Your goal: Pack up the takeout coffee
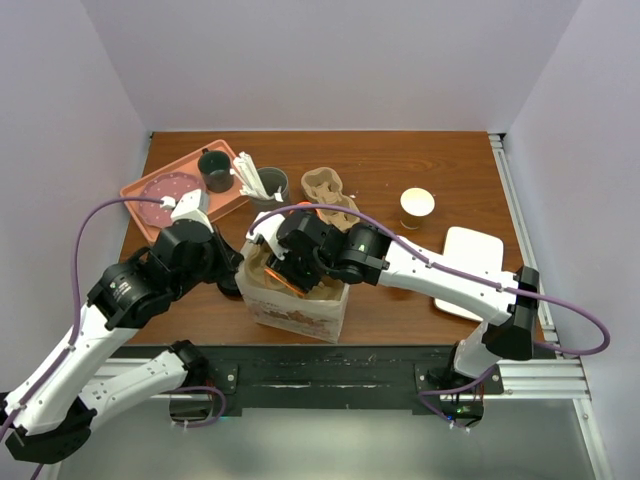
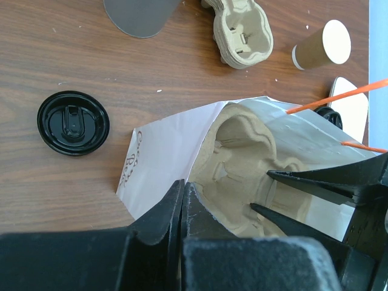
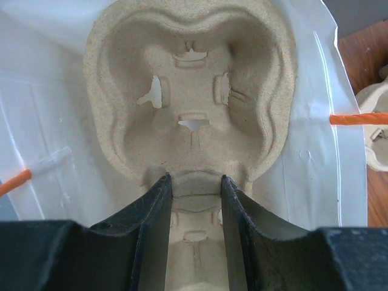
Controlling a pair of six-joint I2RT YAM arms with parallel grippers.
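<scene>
The takeout coffee, a small tan cup with a pale rim, stands on the table to the right, apart from both arms; in the left wrist view the cup is at the top right. My right gripper reaches down into the white paper bag and is shut on the middle ridge of a cardboard cup carrier inside it. My left gripper is shut on the bag's left rim.
A stack of spare carriers and a grey tumbler with white utensils stand behind the bag. A pink tray holds a dark mug. A black lid lies left of the bag. A white tray is at the right.
</scene>
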